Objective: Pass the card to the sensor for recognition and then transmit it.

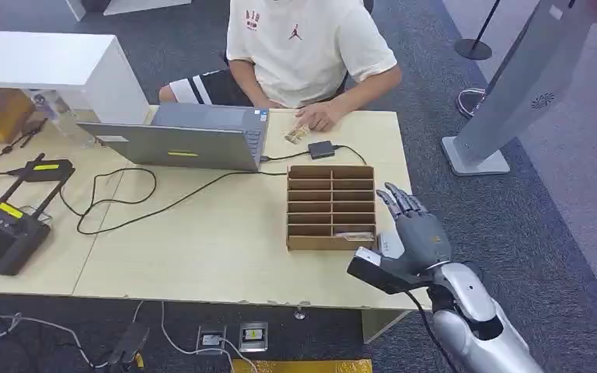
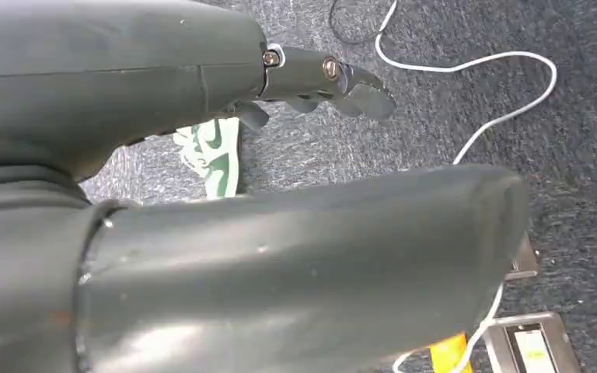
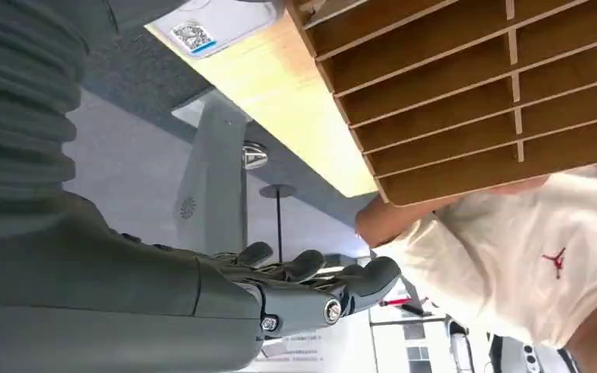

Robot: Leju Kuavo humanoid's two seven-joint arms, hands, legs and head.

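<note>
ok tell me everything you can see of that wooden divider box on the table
The wooden divider box is a flat brown tray, apparently thin wood or fibreboard, split into two columns of narrow slots by a centre wall. It lies flat near the right end of the light table, just in front of a small black box on a cable. One near-right slot holds something pale, maybe a card; the rest look empty. The right robot hand hovers beside it, fingers apart, apparently not touching.

Divided box (image 1: 331, 206) on table (image 1: 225, 256), laptop (image 1: 183, 140) behind-left, person (image 1: 307, 47) beyond
</note>
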